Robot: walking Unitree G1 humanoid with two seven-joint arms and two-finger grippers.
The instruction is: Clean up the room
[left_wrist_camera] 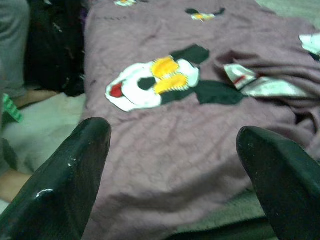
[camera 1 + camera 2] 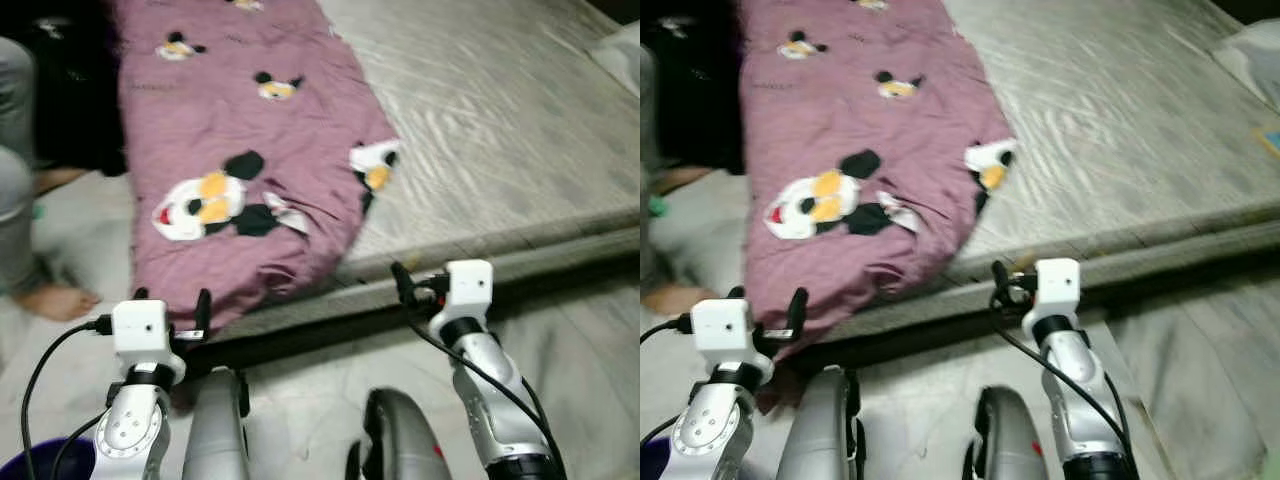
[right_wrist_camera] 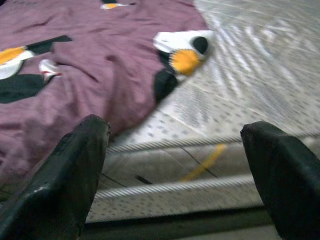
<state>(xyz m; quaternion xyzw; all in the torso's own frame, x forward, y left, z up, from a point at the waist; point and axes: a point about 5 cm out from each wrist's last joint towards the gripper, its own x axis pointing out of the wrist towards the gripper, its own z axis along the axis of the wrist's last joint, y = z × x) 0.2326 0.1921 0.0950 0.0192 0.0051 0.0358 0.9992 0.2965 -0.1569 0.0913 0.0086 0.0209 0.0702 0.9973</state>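
Bedroom, pale floor: a bare grey mattress (image 2: 520,130) on a dark low frame takes up most of the head views, w/ a mauve quilt (image 2: 240,120) printed w/ cartoon mouse figures laid along its left side, near corner spilling over the mattress edge toward the floor. A person's leg and bare foot (image 2: 55,298) stand at far left, beside the bed.

Both arms are raised in front of the robot. Left gripper (image 1: 175,165) sits just short of the quilt's hanging corner, fingers spread wide, nothing between them; its wrist view looks straight at the quilted fabric and the big mouse print. Right gripper (image 3: 175,165) hovers near the mattress edge, right of the quilt, fingers likewise spread and empty; its wrist view shows the quilt's right border and the mattress piping.

Handling, as judged: quilt looks soft, padded, limp, light for its bulk but large, so it should drape and drag rather than lift as one piece. Fabric seems matte, not slippery; a pinch should hold. Best grip is prob. the near hem, one gripper on the dangling left corner, the other on the near-right border by the small mouse print. Risk: thick folds slipping out of a shallow pinch, or the far end snagging.
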